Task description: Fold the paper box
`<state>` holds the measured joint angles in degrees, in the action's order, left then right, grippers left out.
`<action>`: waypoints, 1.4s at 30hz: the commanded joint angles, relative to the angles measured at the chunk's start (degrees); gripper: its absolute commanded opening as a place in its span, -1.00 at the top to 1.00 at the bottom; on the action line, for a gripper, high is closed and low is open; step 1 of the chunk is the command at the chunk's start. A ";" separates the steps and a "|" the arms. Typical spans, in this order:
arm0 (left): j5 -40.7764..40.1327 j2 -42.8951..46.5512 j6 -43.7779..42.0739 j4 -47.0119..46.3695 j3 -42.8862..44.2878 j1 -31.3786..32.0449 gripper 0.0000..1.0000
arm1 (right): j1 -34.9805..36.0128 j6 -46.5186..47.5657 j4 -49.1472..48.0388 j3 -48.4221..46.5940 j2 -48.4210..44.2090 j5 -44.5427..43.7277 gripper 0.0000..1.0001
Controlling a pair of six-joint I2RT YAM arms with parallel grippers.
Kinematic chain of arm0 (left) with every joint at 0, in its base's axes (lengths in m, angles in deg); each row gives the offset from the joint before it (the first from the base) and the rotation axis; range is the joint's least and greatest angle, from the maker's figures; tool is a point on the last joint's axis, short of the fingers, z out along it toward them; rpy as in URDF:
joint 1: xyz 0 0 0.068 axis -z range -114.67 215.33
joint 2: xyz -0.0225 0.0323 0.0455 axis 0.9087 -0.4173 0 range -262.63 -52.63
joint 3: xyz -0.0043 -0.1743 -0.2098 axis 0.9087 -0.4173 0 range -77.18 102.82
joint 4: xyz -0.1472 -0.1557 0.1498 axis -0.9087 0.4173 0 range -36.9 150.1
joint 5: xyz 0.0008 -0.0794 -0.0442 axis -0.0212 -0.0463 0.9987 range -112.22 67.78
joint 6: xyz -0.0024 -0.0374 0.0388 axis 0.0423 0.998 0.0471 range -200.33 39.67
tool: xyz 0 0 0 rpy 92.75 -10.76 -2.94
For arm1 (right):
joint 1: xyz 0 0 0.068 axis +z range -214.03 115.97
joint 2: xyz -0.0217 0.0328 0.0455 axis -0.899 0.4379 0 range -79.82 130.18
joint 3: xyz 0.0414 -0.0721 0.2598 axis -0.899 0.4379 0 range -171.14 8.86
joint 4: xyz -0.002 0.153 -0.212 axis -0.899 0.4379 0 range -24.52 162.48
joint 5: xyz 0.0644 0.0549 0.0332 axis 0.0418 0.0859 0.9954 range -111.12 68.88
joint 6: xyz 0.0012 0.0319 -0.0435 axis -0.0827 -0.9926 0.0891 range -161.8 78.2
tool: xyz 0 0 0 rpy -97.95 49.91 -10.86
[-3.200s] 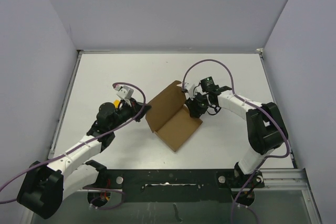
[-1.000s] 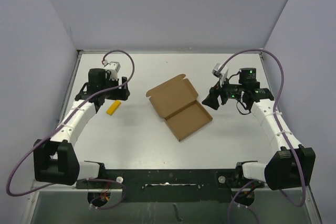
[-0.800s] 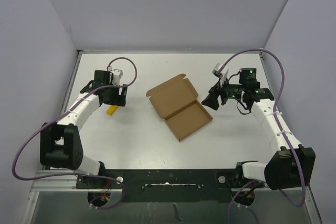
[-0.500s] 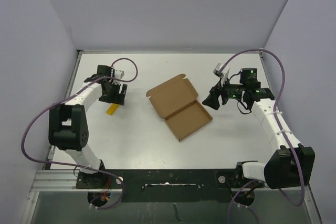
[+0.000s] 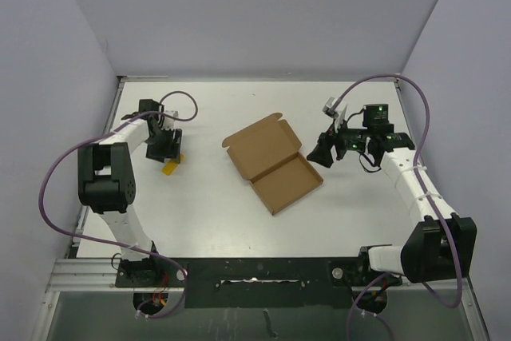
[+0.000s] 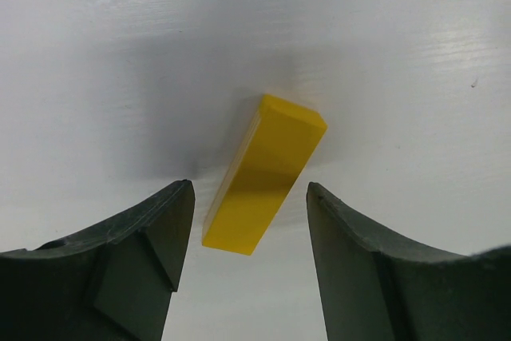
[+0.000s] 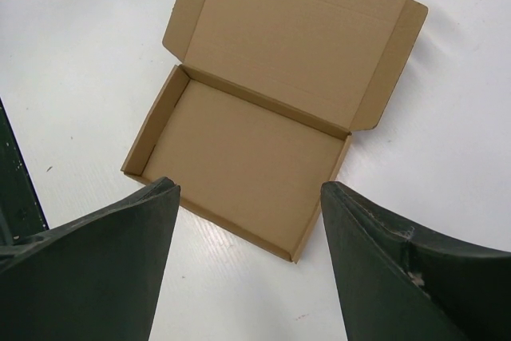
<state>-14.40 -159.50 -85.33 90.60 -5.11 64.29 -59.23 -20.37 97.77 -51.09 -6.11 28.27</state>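
The paper box point(image 5: 272, 162) lies open in the middle of the table: a brown cardboard tray with low walls and its lid spread flat toward the far left. In the right wrist view the paper box point(image 7: 267, 109) sits ahead of my right gripper point(image 7: 249, 189), which is open and empty. From above, that right gripper point(image 5: 321, 156) hovers just right of the box, apart from it. My left gripper point(image 5: 168, 151) is at the far left, over a small yellow block point(image 5: 170, 168). The left gripper point(image 6: 249, 188) is open, its fingers point(image 6: 128, 265) either side of the yellow block point(image 6: 265, 172) without touching.
White table point(image 5: 239, 221) with a raised rim, grey walls on three sides. A black rail point(image 5: 255, 271) with the arm bases runs along the near edge. The left arm's purple cable point(image 5: 56, 189) loops out over the left side.
Both grippers have left the box, which now lies open and flat. Over the last second the left gripper moved down over the yellow block and its jaws narrowed. The right arm stayed still.
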 commanded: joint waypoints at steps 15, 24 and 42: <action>-1.26 -4.10 0.29 1.88 1.46 1.90 0.27 | -0.46 0.37 -0.57 0.35 0.78 1.59 -0.46; -2.47 -0.97 0.95 1.96 0.73 3.11 0.70 | -0.91 0.20 -0.57 0.44 0.73 2.20 -0.46; 26.67 33.65 27.17 -24.75 -23.01 10.20 0.92 | -4.10 -2.70 -2.03 0.96 0.73 8.51 -0.46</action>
<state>-0.63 -133.82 -70.97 80.24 -22.07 72.71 -62.40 -21.79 98.12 -50.26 -5.14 33.21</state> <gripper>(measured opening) 0.321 0.731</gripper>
